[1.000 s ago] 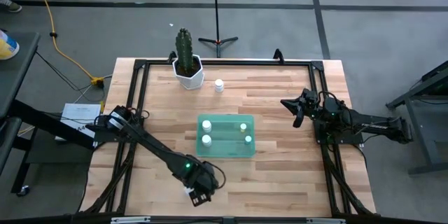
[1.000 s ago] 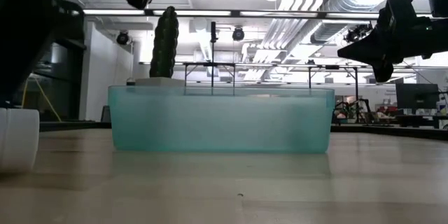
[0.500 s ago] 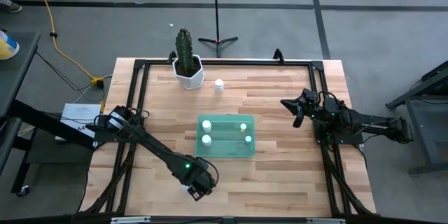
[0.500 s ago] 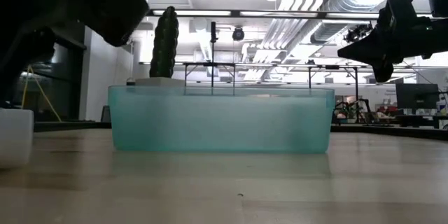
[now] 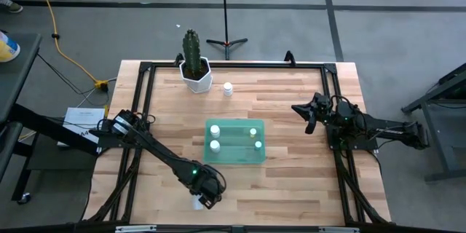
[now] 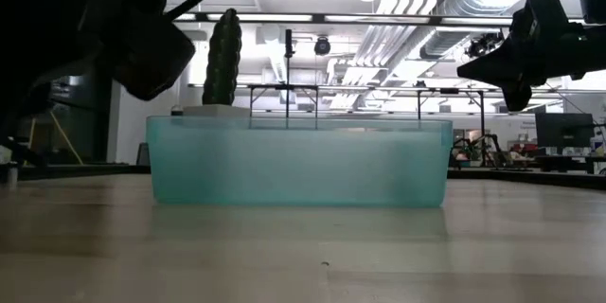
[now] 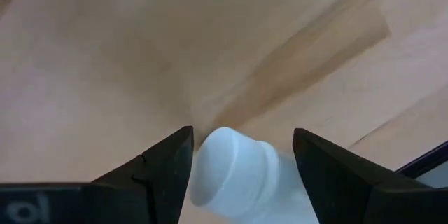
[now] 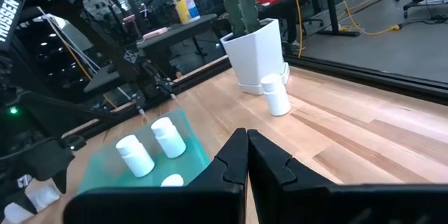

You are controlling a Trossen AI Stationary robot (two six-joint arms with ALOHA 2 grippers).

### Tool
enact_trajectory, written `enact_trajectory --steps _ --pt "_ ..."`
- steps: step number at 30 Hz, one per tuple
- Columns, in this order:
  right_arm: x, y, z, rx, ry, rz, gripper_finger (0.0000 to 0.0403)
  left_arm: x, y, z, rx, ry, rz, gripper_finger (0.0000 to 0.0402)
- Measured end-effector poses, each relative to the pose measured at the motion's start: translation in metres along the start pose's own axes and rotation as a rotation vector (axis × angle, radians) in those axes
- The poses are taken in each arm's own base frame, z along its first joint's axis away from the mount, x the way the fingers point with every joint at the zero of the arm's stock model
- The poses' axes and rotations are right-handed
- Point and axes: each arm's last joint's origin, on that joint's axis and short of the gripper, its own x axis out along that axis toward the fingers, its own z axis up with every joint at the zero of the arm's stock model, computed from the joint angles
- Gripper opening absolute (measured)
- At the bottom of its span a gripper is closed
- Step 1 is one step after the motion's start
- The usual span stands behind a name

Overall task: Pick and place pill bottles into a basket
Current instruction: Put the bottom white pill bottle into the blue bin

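A white pill bottle is on the table near its front edge, a little left of the middle, its cap toward the wrist camera. My left gripper points down over it, open, one finger on each side of the bottle; whether they touch it I cannot tell. The green basket sits mid-table and holds several white bottles. One more bottle stands on the wood beside the cactus pot. My right gripper waits shut above the table's right side.
A white hexagonal pot with a cactus stands at the far left of the table. A black frame runs round the tabletop. Bare wood lies between the basket and the front edge.
My left gripper has come down over the bottle near the front edge and rolled its wrist, staying open. In the low view its dark body has sunk lower at the left, and the bottle that stood at that picture's left edge no longer shows there.
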Motion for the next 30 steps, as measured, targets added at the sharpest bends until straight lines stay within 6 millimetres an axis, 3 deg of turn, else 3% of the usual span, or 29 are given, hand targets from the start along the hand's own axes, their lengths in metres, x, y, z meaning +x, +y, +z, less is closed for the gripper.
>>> enact_trajectory --steps 12,17,21,26,30 --pt "0.0 0.001 -0.001 -0.01 0.026 0.057 0.0 -0.005 0.005 0.012 -0.129 0.055 0.025 0.0271" --pt "0.0 0.002 -0.002 -0.011 0.036 0.078 0.0 -0.021 0.001 0.012 -0.278 0.079 0.08 0.027" --pt "0.0 0.002 -0.002 -0.013 0.035 0.079 0.0 -0.042 -0.014 0.009 -0.416 0.062 0.057 0.027" --pt "0.0 0.002 -0.002 -0.02 0.035 0.08 0.0 -0.051 -0.024 -0.002 -0.659 -0.006 0.03 0.027" --pt "0.0 0.002 -0.002 -0.042 0.036 0.083 0.0 -0.047 -0.026 -0.024 -0.785 -0.004 0.049 0.027"
